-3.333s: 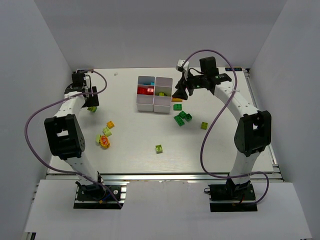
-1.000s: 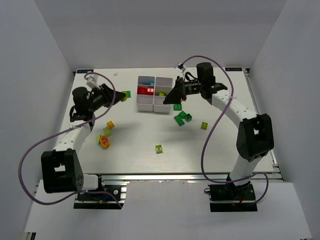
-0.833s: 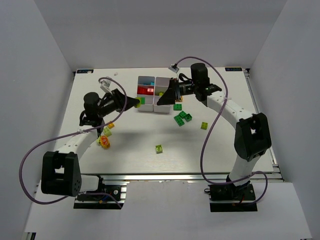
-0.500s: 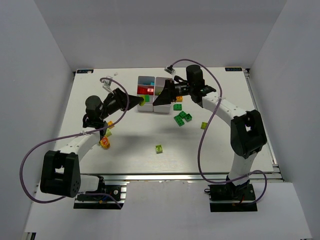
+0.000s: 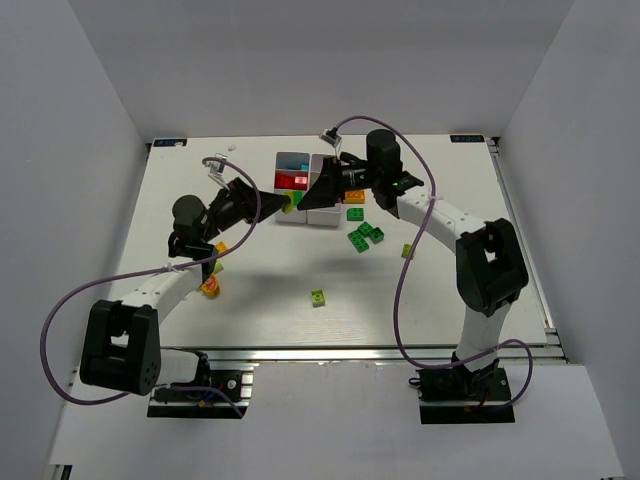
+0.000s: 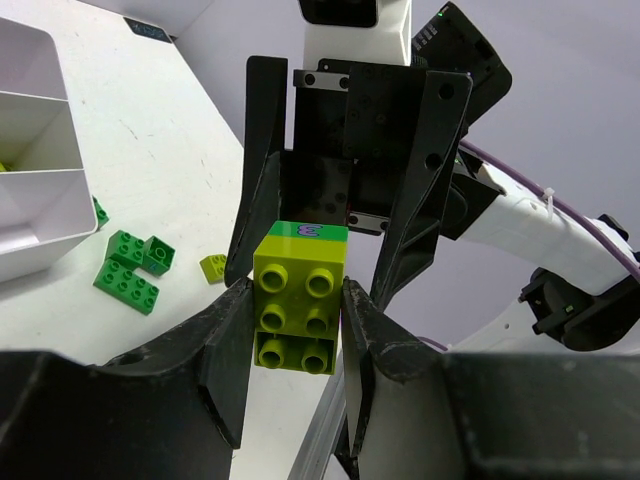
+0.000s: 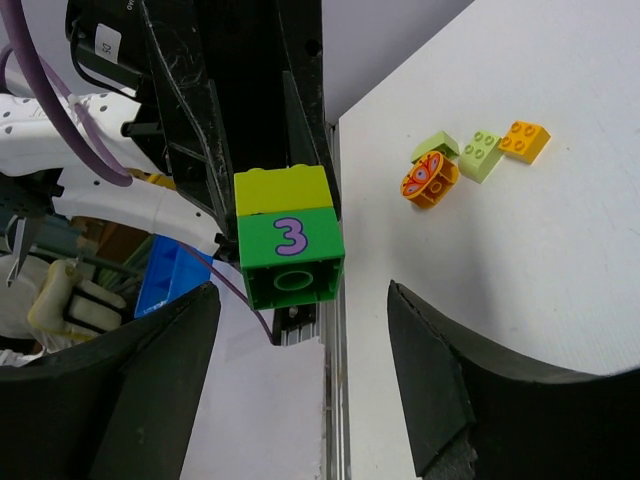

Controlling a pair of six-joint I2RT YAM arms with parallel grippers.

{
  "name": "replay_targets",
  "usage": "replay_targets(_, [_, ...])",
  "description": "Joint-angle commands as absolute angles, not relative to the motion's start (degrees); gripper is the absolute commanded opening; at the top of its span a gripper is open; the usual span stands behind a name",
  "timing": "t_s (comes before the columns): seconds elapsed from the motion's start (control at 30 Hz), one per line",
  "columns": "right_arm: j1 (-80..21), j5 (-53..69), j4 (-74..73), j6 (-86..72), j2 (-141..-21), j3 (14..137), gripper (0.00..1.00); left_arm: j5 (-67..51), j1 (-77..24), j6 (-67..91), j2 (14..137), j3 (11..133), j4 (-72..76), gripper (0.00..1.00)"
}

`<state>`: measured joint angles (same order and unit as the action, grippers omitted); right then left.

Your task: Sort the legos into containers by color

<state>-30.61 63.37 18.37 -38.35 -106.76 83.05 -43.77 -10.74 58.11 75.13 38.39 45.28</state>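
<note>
My left gripper [image 5: 285, 203] is shut on a lime brick [image 6: 297, 300] with a green brick marked with a purple 3 [image 7: 290, 255] stuck to its far end. It holds this stack in the air by the front of the white six-compartment tray [image 5: 291, 157]. My right gripper [image 5: 312, 198] faces it, open and empty. Its black fingers [image 6: 262, 190] stand on either side of the stack's green end without touching it. In the right wrist view the right gripper [image 7: 300, 300] gapes wide just before the stack. The tray holds red and light blue bricks.
Dark green bricks [image 5: 365, 236], an orange brick [image 5: 355, 196] and a lime brick [image 5: 407, 251] lie right of the tray. One lime brick [image 5: 318, 297] lies mid-table. An orange round piece [image 7: 430, 180] and lime and orange bricks [image 7: 480, 153] lie at the left. The tray's wall shows in the left wrist view [image 6: 40, 200].
My left arm swung from the table's far left to the tray's front, carrying the brick stack. My right gripper moved left over the tray to face it.
</note>
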Motion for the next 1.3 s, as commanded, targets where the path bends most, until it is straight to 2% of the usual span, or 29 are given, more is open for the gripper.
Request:
replay_targets(0.0, [-31.11, 64.78, 22.41, -39.90, -107.49, 85.17, 0.72, -44.30, -10.99, 58.62, 74.71, 38.32, 47.81, 0.00])
replay_targets(0.23, [-31.46, 64.60, 25.13, -40.95, -108.63, 86.04, 0.64, -45.00, -11.07, 58.89, 75.41, 37.79, 48.43, 0.00])
replay_targets(0.33, [-31.55, 64.60, 26.54, -41.57, -109.07, 86.40, 0.55, -45.00, -10.99, 59.15, 75.32, 37.44, 48.78, 0.00])
replay_targets(0.43, [-31.55, 65.21, 28.12, -42.01, -109.42, 86.48, 0.41, -44.83, -11.07, 59.50, 75.23, 37.09, 49.57, 0.00])
replay_targets(0.53, [-31.47, 66.27, 30.14, -42.45, -109.25, 85.78, 0.16, -44.91, -10.99, 59.76, 75.15, 36.65, 50.36, 0.00])
replay_targets(0.57, [-31.29, 66.62, 30.15, -42.19, -108.99, 85.61, 0.05, -45.09, -10.99, 59.85, 75.15, 36.48, 50.71, 0.00])
replay_targets(0.6, [-30.68, 66.71, 29.97, -41.32, -108.81, 84.82, 0.00, -45.09, -10.99, 59.94, 75.06, 36.30, 51.58, 0.00])
replay_targets(0.77, [-26.29, 65.92, 21.99, -33.06, -106.79, 83.32, 0.00, -43.16, -11.07, 60.03, 75.06, 33.93, 55.36, 0.00])
replay_targets(0.9, [-21.28, 63.38, 8.90, -19.81, -106.35, 86.91, 0.00, -40.26, -10.99, 64.15, 77.16, 32.26, 63.10, 0.00])
replay_targets(0.93, [-20.83, 60.06, 1.83, -12.21, -106.52, 89.71, 0.00, -40.34, -10.99, 64.33, 77.60, 32.43, 63.11, 0.00])
replay_targets(1.07, [-20.21, 47.49, -12.70, 6.65, -108.45, 97.11, 0.00, -40.25, -11.16, 61.62, 78.31, 35.59, 54.70, 0.00])
replay_targets(1.13, [-20.56, 39.60, -15.63, 12.36, -110.56, 99.57, 0.00, -40.08, -11.25, 59.51, 78.66, 36.99, 51.26, 0.00])
replay_targets(1.27, [-21.62, 31.91, -18.54, 24.32, -114.43, 105.80, 0.00, -39.47, -12.22, 54.15, 79.36, 40.16, 41.68, 0.00])
